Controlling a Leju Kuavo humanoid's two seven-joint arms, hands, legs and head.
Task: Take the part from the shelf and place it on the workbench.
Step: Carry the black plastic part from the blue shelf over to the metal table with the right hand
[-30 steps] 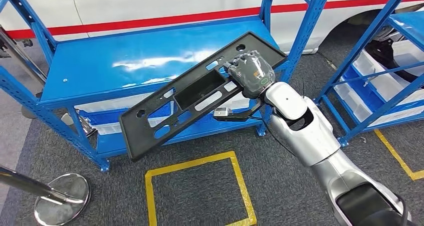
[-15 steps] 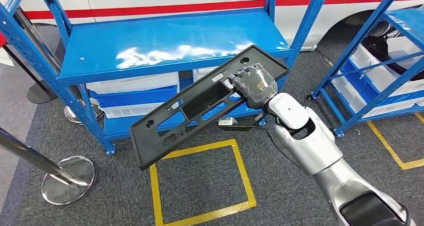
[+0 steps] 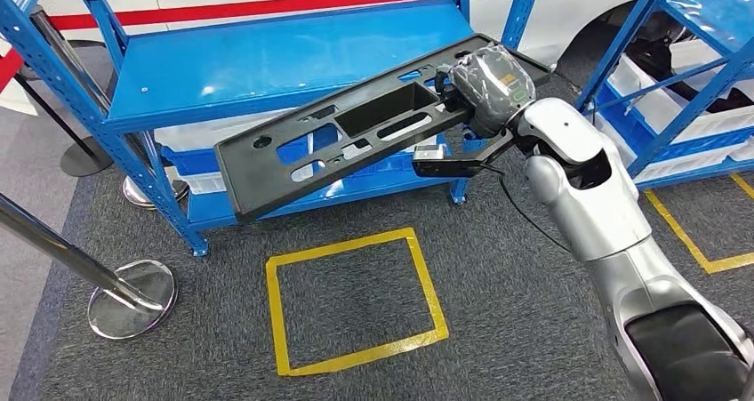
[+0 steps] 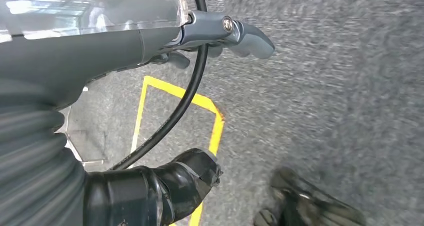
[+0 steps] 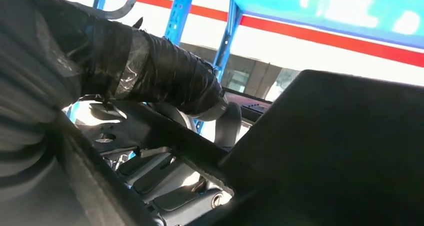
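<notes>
In the head view, the right hand [image 3: 492, 81] grips one end of the long black part [image 3: 356, 139], a flat slotted panel with a rectangular recess in its middle, and carries it in the air in front of the blue shelf [image 3: 267, 63], its free end reaching out over the lower shelf level and the grey carpet. Compared with a second ago the whole scene has shifted, so the camera has moved with the robot; against that, the part now lies flatter and higher, closer to level than the steep tilt it had before, and the hand sits nearer the shelf post. That suggests the part is already lifted free and the carrying stage is under way, with the bench not yet reached. A yellow taped square [image 3: 356, 303] marks the floor below, and a chrome stanchion base [image 3: 132, 299] stands beside it. In the left wrist view, the left hand [image 4: 150, 45] hangs over the carpet and the yellow tape, holding nothing, its fingers loosely apart. In the right wrist view, the dark thumb lies against the part's slotted black surface, clamped on it.
</notes>
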